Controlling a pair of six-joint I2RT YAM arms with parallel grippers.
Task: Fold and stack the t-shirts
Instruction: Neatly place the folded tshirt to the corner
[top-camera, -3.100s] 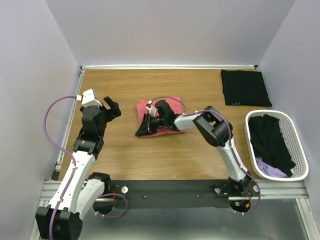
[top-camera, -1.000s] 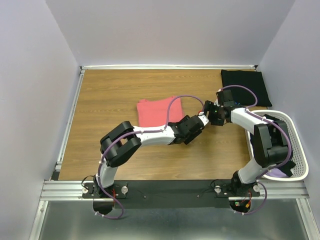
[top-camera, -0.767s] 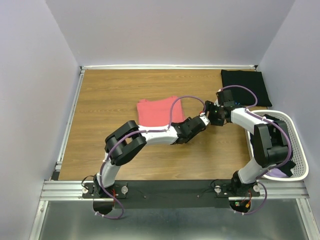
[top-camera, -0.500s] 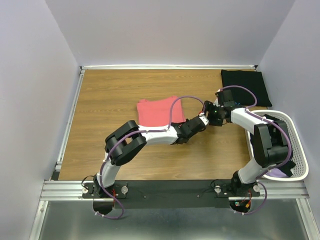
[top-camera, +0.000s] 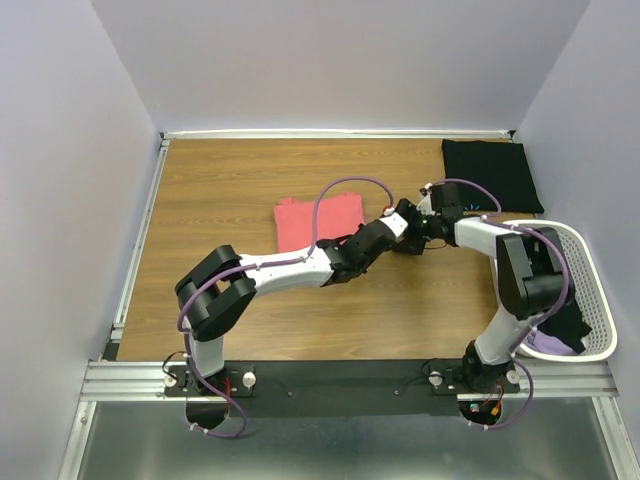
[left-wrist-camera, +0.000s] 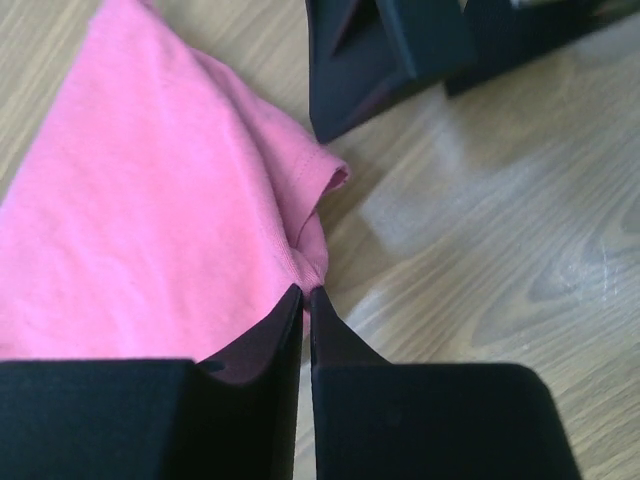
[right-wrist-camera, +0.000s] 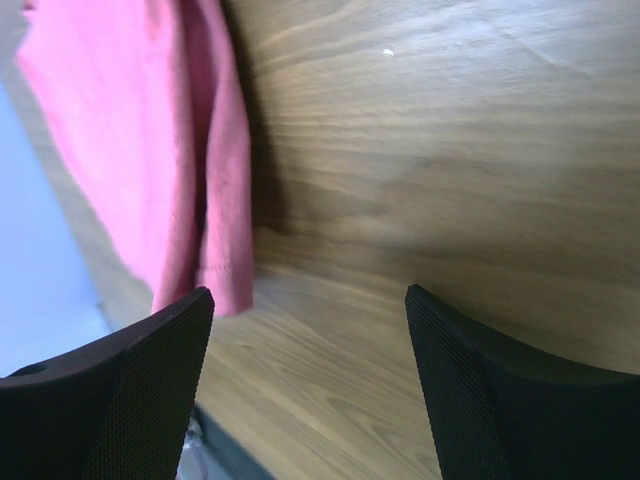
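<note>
Coral-pink tee folded flat, mid surface. Black tee folded, light-blue mark, far right corner. Loose black tee, lilac tee crumpled in basket.

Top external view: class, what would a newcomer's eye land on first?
The coral-pink t-shirt, folded at centre, is the brightest thing, with the left gripper and the right gripper meeting at its right edge. Next come the folded black t-shirt in the far right corner and the white basket holding black clothes at right.
</note>
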